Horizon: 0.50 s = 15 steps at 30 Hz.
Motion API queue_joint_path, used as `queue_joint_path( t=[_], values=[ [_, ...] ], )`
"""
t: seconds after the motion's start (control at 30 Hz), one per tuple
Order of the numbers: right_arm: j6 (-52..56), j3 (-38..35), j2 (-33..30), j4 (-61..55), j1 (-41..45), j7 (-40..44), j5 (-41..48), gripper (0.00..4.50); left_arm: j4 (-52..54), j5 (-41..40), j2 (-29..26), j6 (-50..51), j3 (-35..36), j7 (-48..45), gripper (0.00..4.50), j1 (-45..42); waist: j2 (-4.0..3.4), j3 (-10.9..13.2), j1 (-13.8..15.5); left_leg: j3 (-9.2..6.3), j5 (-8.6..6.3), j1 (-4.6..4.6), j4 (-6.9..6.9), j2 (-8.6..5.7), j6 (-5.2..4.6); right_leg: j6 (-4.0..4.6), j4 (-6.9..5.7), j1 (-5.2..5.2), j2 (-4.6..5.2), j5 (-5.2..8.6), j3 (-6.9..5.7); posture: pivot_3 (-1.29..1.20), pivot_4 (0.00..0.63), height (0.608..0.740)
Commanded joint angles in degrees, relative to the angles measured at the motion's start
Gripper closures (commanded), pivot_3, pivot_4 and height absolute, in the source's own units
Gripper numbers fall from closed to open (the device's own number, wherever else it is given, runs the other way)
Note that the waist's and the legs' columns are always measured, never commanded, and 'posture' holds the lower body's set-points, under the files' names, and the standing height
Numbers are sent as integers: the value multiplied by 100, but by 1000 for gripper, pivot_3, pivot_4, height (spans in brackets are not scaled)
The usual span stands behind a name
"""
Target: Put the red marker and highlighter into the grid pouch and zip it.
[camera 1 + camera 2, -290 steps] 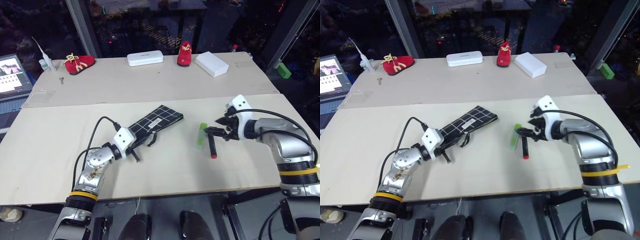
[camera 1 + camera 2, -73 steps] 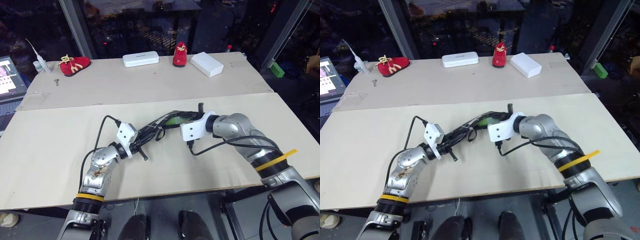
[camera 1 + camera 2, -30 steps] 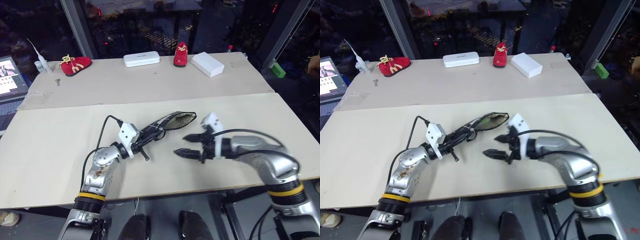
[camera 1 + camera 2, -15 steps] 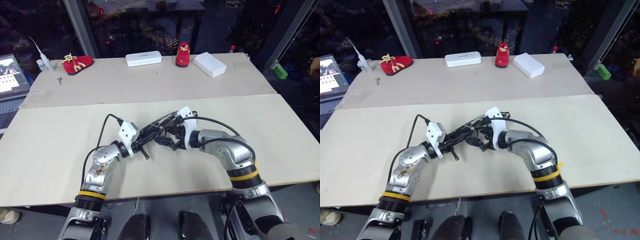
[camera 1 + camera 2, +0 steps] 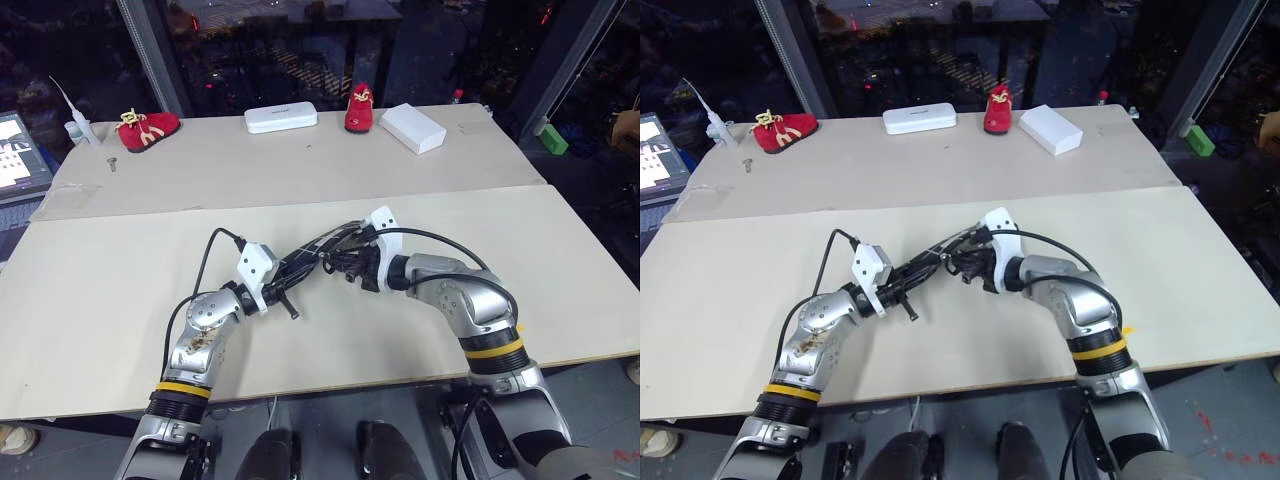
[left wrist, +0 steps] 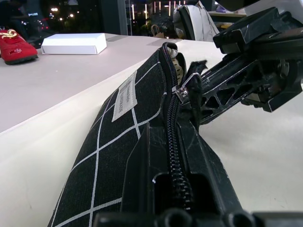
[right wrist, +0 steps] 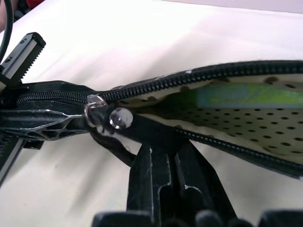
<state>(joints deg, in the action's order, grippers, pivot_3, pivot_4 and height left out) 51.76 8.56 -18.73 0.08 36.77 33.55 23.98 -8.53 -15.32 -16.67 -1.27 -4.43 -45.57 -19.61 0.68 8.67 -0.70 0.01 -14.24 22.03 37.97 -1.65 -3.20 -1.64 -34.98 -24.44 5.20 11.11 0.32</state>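
I see the pouch [image 5: 322, 249] mid-frame, running lower left to upper right; left gripper [image 5: 287, 279] clamps its end, right gripper [image 7: 111, 124] pinches the pull [image 7: 101, 115].

On the near table [image 5: 120, 300] we see the pouch [image 6: 118, 118] in the middle, between the left gripper [image 5: 285, 285] on its left and the right gripper [image 5: 340, 265] at its zip. The highlighter [image 7: 246, 97] lies inside the pouch. Behind, on the far table [image 5: 250, 165], two shoes [image 5: 145, 127] and two cases [image 5: 281, 118] stand in a row.
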Motion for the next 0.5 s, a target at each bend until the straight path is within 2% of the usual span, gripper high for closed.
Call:
queue_joint_path(
  t=[0.03, 0.33, 0.5],
  values=[
    [-122, -148, -288, -66, 3, 73, -127, 4421, 137, 15, -21, -94, 50, 29, 4500, -13, 0, 0, 1, 0, 0, 0, 0, 0, 0, 0, 0, 0, 0, 0, 0, 0, 150, 740],
    [-1169, -314, -1814, 1145, 299, 560, -948, 4421, 158, 5, -36, -86, 56, 38, 4500, 12, 1, 1, 21, 4, 0, 0, 0, -6, 0, -1, 7, 4, 3, 0, 1, 0, 150, 740],
    [-1646, -423, -2072, 1876, 590, 546, -1233, 4421, 161, 7, -24, -85, 45, 49, 4500, 10, 2, 1, -17, 11, 0, -4, 0, -2, -1, -1, 5, 5, -3, 1, 7, 0, 150, 740]
  ],
)
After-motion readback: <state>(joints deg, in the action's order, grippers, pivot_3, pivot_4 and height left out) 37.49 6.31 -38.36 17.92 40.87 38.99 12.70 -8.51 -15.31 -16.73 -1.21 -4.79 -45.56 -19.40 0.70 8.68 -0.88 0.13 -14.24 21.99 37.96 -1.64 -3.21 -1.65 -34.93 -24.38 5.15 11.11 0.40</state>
